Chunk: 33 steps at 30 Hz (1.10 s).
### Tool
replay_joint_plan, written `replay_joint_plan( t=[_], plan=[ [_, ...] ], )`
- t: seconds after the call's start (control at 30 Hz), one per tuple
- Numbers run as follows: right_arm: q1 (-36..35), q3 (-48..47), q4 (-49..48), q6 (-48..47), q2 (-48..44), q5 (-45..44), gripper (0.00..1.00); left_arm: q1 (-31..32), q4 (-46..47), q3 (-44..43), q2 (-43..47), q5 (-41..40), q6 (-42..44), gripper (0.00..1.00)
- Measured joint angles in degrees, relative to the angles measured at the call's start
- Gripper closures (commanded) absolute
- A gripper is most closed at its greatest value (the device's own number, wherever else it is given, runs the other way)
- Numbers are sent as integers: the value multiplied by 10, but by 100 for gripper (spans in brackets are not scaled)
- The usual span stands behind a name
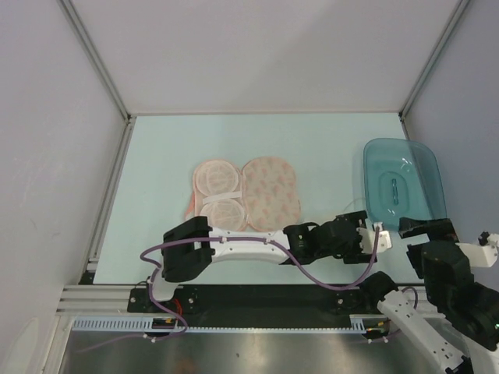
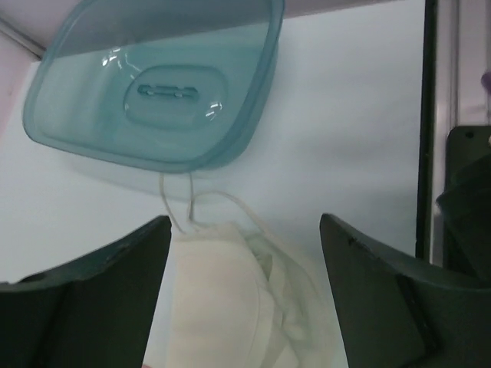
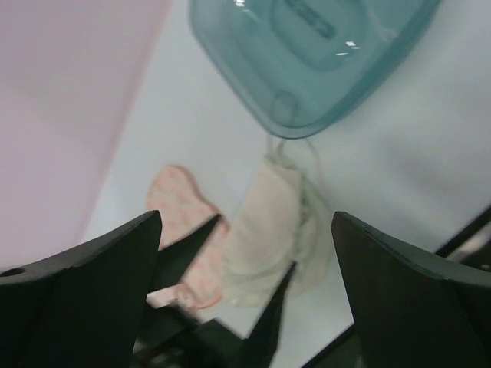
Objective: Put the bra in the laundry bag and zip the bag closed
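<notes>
Seen from above, a pale, smooth tabletop (image 1: 156, 171) sits inside plain white walls. The laundry bag (image 1: 269, 195) lies open and flat near the middle. It is a soft peach-pink pouch shaped like two joined rounds. One half shows small orange-red print, and the other shows two round cups of pale mesh crossed by a light band.

To the right, well apart from the bag, rests a translucent teal plastic tray (image 1: 401, 183). It is glossy with rounded corners and has an oblong moulded panel in its centre.

The bra (image 2: 222, 299) is not in the bag. It lies crumpled on the tabletop just beside the tray's near rim, a small white heap of soft fabric with one smooth moulded cup facing up. Its thin, cord-like straps loop up until they reach the tray's edge.

The left hand (image 2: 244, 222) reaches across from the left arm. Its two dark, matte, wedge-shaped fingers (image 2: 115, 291) are spread wide on either side of the bra, and no pinch on the fabric is visible.

The right hand (image 3: 245, 218) hangs above the same spot. Its fingers are also spread wide and hold nothing. Below it are the bra, the tray and, further off, the bag.
</notes>
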<state>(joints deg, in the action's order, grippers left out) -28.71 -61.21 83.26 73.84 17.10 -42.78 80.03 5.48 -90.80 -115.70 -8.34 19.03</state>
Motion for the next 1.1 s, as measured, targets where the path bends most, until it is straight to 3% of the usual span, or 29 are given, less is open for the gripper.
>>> replay_joint_plan(
  t=[0.2,0.33,0.5,0.87,1.1],
  plan=[
    [-74,-40,-40,46,-3,-45,0,-22,30,185,19,-2,0,10],
    [-147,-23,-47,77,17,-77,0,-29,46,256,32,8,-1,9],
    [-218,-11,-49,93,58,-100,0,-34,55,210,31,39,0,12],
    [-228,6,-52,104,77,-103,0,-64,56,177,23,75,1,21],
    [-228,6,-52,106,77,-103,0,-67,47,172,-5,96,1,19]
  ],
)
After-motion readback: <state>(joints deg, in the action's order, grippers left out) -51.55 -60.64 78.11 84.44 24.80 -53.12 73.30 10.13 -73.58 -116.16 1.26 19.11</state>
